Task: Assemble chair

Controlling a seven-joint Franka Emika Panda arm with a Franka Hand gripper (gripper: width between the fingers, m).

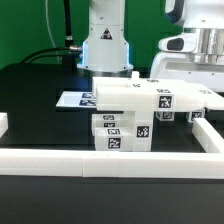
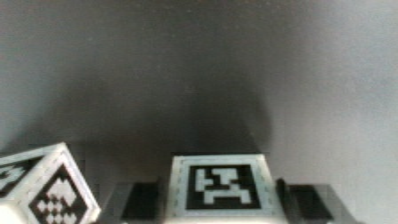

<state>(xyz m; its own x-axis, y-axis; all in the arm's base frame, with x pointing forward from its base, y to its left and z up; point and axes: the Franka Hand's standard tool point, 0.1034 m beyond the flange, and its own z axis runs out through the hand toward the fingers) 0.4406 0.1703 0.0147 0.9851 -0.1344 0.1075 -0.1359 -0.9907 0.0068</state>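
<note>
- Your end effector is clamped on a tagged block of the chair, with one dark finger against each side.
- A second tagged part sits just beside that block.
- The white chair parts are clustered mid-surface, with the arm over their end at the exterior view's right.
- The marker board lies at the cluster's left in the exterior view, and the border rail runs in front.
</note>
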